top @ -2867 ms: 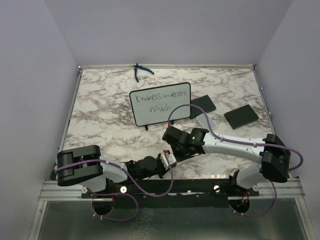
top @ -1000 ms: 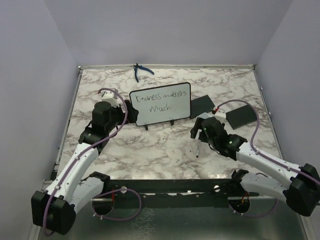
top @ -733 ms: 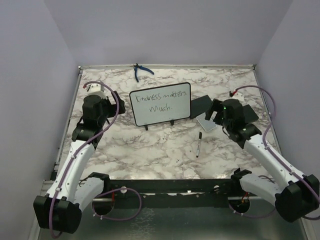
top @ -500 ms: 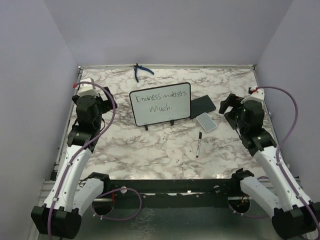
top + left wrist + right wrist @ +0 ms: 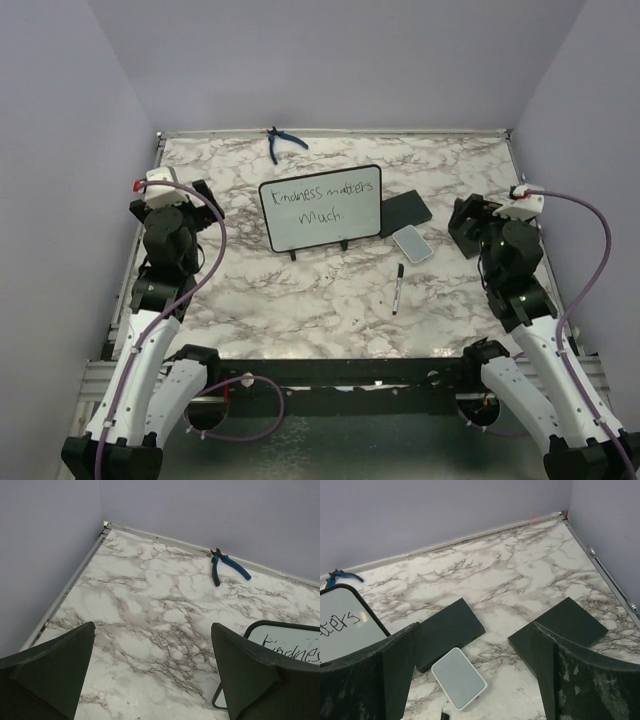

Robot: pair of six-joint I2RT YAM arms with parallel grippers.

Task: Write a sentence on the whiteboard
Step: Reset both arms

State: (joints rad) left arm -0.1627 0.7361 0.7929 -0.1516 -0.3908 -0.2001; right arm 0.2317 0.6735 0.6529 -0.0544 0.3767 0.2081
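The left arm [image 5: 150, 330] stands tall at the left side of the counter [image 5: 300, 300]. The left end effector [image 5: 152, 626] is spread wide and holds nothing. It hangs in the air over the left part of the counter, well apart from all the things. In its own camera its two dark fingers [image 5: 50, 675] sit at the bottom corners, with bare marble between them.

At the back, right by the wall [image 5: 330, 60], lie small pliers [image 5: 280, 143] with blue handles.

The whiteboard [image 5: 320, 208] is in the middle of the counter, a bit toward the back. It stands on its little black feet with its white face toward the arms. The sentence [image 5: 322, 200] is on it in thin black writing, in two lines. It looks like "Kindness matters" on top and "Much." under it. Nothing touches the whiteboard.

Just to the right of the whiteboard lies a flat black pad [image 5: 405, 212]. A small pale grey eraser [image 5: 412, 243] lies just beside the pad's near edge. A black marker [image 5: 397, 288] lies flat on the counter, a little nearer to the arms than the eraser.

Farther right lies a second black pad [image 5: 560, 630]. From above, the right arm [image 5: 530, 310] hides part of it. The right end effector [image 5: 475, 626] is spread wide too and holds nothing. It hangs in the air near the second pad, on the right side of the counter.
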